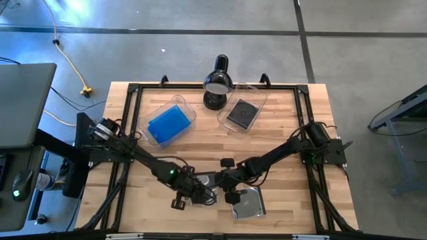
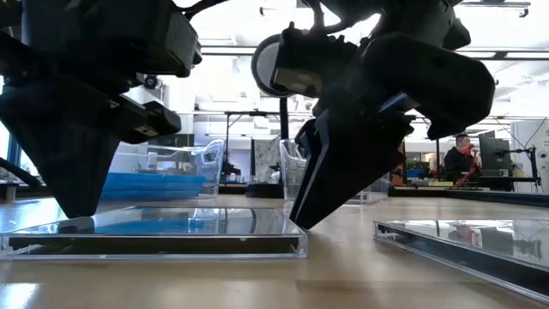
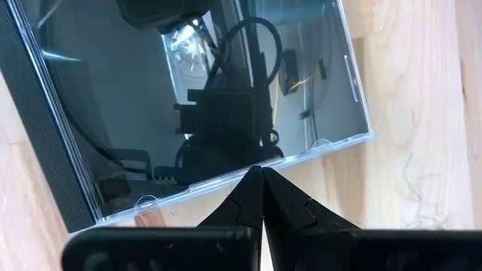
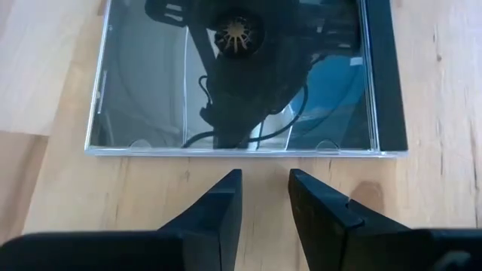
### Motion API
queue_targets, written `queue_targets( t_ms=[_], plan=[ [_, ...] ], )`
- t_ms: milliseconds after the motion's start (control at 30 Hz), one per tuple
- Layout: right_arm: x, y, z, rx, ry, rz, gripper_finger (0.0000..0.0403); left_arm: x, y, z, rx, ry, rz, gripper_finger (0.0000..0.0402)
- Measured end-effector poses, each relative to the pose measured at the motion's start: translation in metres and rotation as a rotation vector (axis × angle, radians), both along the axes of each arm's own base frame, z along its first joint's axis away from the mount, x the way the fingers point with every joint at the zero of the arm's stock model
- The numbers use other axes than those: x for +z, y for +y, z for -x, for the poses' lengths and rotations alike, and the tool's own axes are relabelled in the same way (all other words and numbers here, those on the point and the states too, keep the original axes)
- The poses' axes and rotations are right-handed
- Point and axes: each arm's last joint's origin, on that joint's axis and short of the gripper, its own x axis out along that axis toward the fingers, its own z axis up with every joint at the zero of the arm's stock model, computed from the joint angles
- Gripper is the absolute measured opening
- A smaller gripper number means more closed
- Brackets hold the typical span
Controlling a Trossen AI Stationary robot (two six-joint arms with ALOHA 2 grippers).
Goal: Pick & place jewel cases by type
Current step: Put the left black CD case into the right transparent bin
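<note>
Wooden desk (image 1: 287, 133), two clear tubs at the far edge: one (image 1: 190, 113) with blue cases (image 1: 167, 125), one (image 1: 257, 97) with a dark case (image 1: 241, 113). Near the front edge, two clear jewel cases flat on the wood: one (image 1: 208, 181) between the grippers, another (image 1: 248, 202) just beside.

Left gripper (image 3: 261, 197): fingers pressed together, tips at the case edge. Right gripper (image 4: 265, 197): fingers slightly spread, empty, just short of the opposite edge.

Probably light, stiff, slick, brittle at the hinge; best pinched across one raised edge.
</note>
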Motion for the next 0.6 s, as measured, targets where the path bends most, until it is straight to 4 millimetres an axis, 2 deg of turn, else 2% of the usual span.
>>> queue_targets(
  t_ms=[233,400,600],
  plan=[
    [-0.001,-0.001,-0.001,0.026,-0.007,0.014,0.0108,-0.001,0.000,-0.002,-0.029,-0.053,-0.060,0.0000],
    [-0.005,-0.006,-0.003,0.027,0.007,0.005,0.0108,0.006,-0.003,-0.007,-0.069,-0.069,-0.072,0.0000],
    [-0.006,-0.009,-0.004,0.023,0.006,0.014,0.0108,0.013,0.002,-0.004,-0.011,0.018,-0.158,0.0000]
  ],
)
